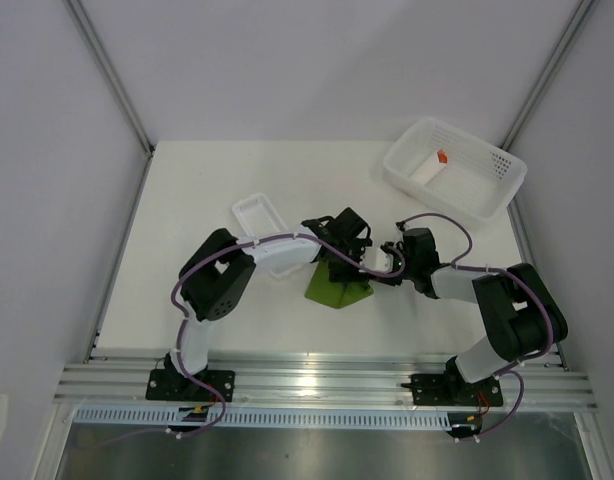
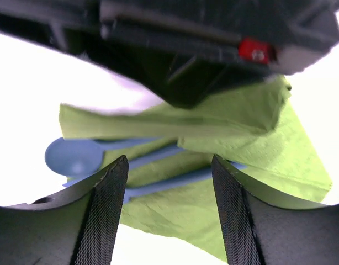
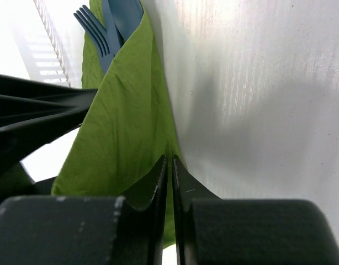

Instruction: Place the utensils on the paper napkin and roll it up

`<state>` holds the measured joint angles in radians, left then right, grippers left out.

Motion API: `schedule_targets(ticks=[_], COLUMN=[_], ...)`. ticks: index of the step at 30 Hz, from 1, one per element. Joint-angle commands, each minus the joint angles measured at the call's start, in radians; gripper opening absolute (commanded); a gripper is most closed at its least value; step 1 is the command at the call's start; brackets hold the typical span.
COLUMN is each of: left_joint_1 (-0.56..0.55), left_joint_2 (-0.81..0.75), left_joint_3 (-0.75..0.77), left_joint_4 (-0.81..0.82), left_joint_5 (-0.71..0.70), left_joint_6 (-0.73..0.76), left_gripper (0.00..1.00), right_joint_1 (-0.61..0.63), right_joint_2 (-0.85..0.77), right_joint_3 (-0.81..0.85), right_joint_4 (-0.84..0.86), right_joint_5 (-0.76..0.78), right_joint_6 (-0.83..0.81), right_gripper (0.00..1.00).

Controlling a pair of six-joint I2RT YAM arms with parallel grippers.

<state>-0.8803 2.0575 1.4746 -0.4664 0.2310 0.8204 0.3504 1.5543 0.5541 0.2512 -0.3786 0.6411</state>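
Pinching one corner, waiting open above.
Nearest, right gripper (image 3: 169, 165) closed tight on a corner of the paper napkin (image 3: 125, 121). Farther along the fold, blue fork (image 3: 95, 30) and spoon (image 2: 73, 157), handles lying crosswise under the partly open left gripper (image 2: 169, 171), probably not touching.

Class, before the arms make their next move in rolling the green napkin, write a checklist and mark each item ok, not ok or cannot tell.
1. Spoon and fork lie on the napkin: ok.
2. Right gripper pinches a napkin corner: ok.
3. Left gripper open, over the handles: ok.
4. Utensils wholly inside the napkin: not ok, the spoon's bowl juts past the edge.
5. Small tray apart from the napkin: ok.
6. Fold tight around the handles: cannot tell.
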Motion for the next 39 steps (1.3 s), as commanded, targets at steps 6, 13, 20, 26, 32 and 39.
schedule_targets(ticks=[6,13,20,26,32,39], left_joint_1=[0.053,0.087,0.129,0.133,0.136,0.13], left_joint_2=[-0.145,-0.128,-0.123,-0.08,-0.03,0.056], left_joint_3=[0.047,0.107,0.11,0.124,0.154,0.222], left_joint_4=[-0.069,-0.084,-0.054,-0.112,-0.199,-0.251], left_joint_5=[0.094,0.088,0.013,-0.051,0.005,0.041], left_joint_6=[-0.116,-0.239,-0.313,-0.317,-0.3,-0.195], left_gripper=[0.7,0.67,0.66,0.57,0.45,0.43], right_joint_1=[0.01,0.048,0.145,0.194,0.236,0.222], right_joint_2=[0.006,-0.049,-0.066,-0.086,-0.089,-0.076], right_joint_3=[0.001,0.052,0.092,0.124,0.139,0.109], right_joint_4=[0.002,-0.078,-0.128,-0.173,-0.173,-0.133], right_joint_5=[0.033,0.13,0.289,0.421,0.483,0.446], right_joint_6=[-0.043,-0.095,-0.196,-0.25,-0.273,-0.213], right_gripper=[0.09,0.09,0.09,0.09,0.09,0.08])
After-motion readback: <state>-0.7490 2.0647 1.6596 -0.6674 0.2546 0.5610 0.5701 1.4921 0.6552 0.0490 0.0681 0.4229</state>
